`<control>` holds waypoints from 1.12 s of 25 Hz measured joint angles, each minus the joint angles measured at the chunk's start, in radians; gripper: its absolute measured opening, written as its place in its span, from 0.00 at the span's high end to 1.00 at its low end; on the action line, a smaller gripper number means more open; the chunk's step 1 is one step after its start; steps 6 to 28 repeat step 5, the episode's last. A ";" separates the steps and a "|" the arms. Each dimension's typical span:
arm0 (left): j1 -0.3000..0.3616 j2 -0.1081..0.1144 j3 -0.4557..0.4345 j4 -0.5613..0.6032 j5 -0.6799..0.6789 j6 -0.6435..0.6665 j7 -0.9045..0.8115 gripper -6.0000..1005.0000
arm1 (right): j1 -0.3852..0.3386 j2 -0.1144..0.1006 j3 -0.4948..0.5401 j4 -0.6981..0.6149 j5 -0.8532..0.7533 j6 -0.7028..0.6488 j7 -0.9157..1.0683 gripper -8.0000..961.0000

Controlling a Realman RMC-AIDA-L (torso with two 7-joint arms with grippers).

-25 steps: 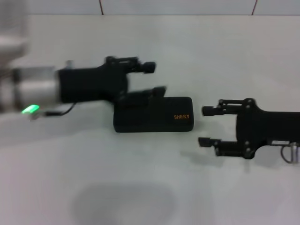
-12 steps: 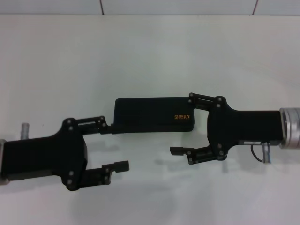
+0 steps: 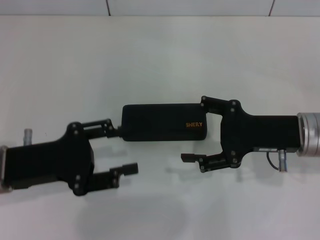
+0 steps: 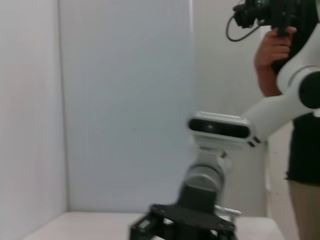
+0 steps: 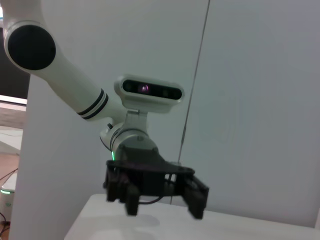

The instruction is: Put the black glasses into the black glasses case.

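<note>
The black glasses case [image 3: 162, 122] lies shut in the middle of the white table, its orange "SHERY" lettering facing me. The black glasses are not in view. My left gripper [image 3: 116, 150] is open at the case's near left corner, with its upper fingertip [image 3: 114, 131] at the case's left end. My right gripper [image 3: 195, 131] is open at the case's right end, one finger behind that end and one in front of it. The left wrist view shows the right gripper [image 4: 182, 225] farther off. The right wrist view shows the left gripper [image 5: 155, 187] farther off.
The white table [image 3: 160, 55] reaches back to a white wall. In the left wrist view a person [image 4: 300, 125] stands behind the right arm holding a camera.
The left gripper has come from behind the case down to its near left corner. The right gripper has moved left up to the case's right end. The case has stayed put.
</note>
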 joint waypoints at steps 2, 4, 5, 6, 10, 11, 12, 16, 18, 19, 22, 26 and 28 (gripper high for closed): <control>-0.005 -0.002 -0.023 0.000 0.001 -0.001 -0.004 0.35 | -0.003 0.000 0.002 0.000 0.001 0.002 -0.007 0.08; -0.010 -0.004 -0.033 -0.001 0.001 -0.004 -0.004 0.35 | -0.005 0.000 0.003 0.000 0.004 0.002 -0.011 0.08; -0.014 -0.005 -0.035 -0.001 0.002 -0.009 -0.006 0.35 | -0.008 0.000 0.002 0.001 0.006 0.002 -0.014 0.08; -0.014 -0.005 -0.035 -0.001 0.002 -0.009 -0.006 0.35 | -0.008 0.000 0.002 0.001 0.006 0.002 -0.014 0.08; -0.014 -0.005 -0.035 -0.001 0.002 -0.009 -0.006 0.35 | -0.008 0.000 0.002 0.001 0.006 0.002 -0.014 0.08; -0.014 -0.005 -0.035 -0.001 0.002 -0.009 -0.006 0.35 | -0.008 0.000 0.002 0.001 0.006 0.002 -0.014 0.08; -0.014 -0.005 -0.035 -0.001 0.002 -0.009 -0.006 0.35 | -0.008 0.000 0.002 0.001 0.006 0.002 -0.014 0.08; -0.014 -0.005 -0.035 -0.001 0.002 -0.009 -0.006 0.35 | -0.008 0.000 0.002 0.001 0.006 0.002 -0.014 0.08; -0.014 -0.005 -0.035 -0.001 0.002 -0.009 -0.006 0.35 | -0.008 0.000 0.002 0.001 0.006 0.002 -0.014 0.08; -0.014 -0.005 -0.035 -0.001 0.002 -0.009 -0.006 0.35 | -0.008 0.000 0.002 0.001 0.006 0.002 -0.014 0.08; -0.014 -0.005 -0.035 -0.001 0.002 -0.009 -0.006 0.35 | -0.008 0.000 0.002 0.001 0.006 0.002 -0.014 0.08; -0.014 -0.005 -0.035 -0.001 0.002 -0.009 -0.006 0.35 | -0.008 0.000 0.002 0.001 0.006 0.002 -0.014 0.08; -0.014 -0.005 -0.035 -0.001 0.002 -0.009 -0.006 0.35 | -0.008 0.000 0.002 0.001 0.006 0.002 -0.014 0.08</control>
